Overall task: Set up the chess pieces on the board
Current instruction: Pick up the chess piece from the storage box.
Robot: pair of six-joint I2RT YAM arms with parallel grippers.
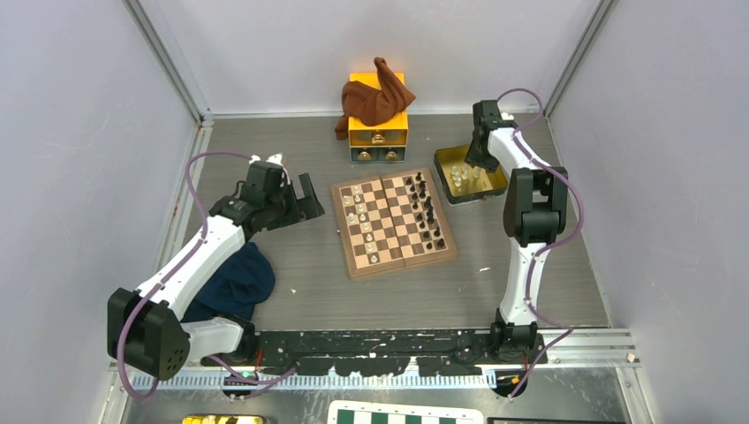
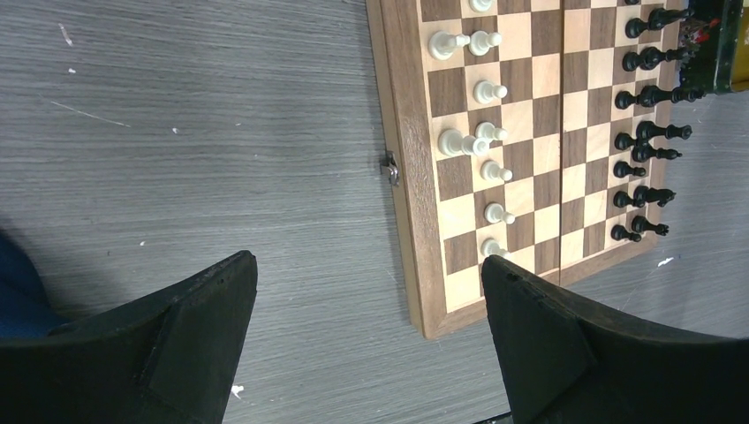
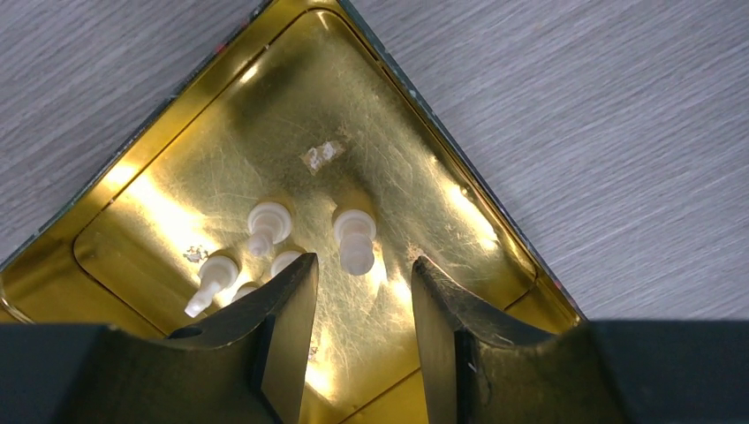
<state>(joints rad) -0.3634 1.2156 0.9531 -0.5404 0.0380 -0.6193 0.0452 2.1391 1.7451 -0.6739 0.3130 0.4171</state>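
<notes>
The wooden board (image 1: 393, 258) lies mid-table. Cream-white chess pieces (image 1: 358, 216) stand along its left side and dark ones (image 1: 427, 212) along its right. In the left wrist view, white pieces (image 2: 486, 91) and dark pieces (image 2: 649, 132) stand upright on the board (image 2: 402, 177). My left gripper (image 1: 296, 203) (image 2: 368, 261) hangs open and empty over bare table just left of the board. My right gripper (image 1: 478, 162) (image 3: 364, 260) is open, low inside the yellow tray (image 3: 442, 168). A white piece (image 3: 355, 238) stands just ahead of its gap, untouched. Several more white pieces (image 3: 268, 223) stand left of it.
The yellow tray (image 1: 496, 186) sits right of the board. A yellow drawer box draped with a brown cloth (image 1: 375, 102) stands behind the board. A dark blue cloth (image 1: 234, 283) lies under my left arm. A green-and-white checkered board (image 1: 406, 413) pokes in at the near edge.
</notes>
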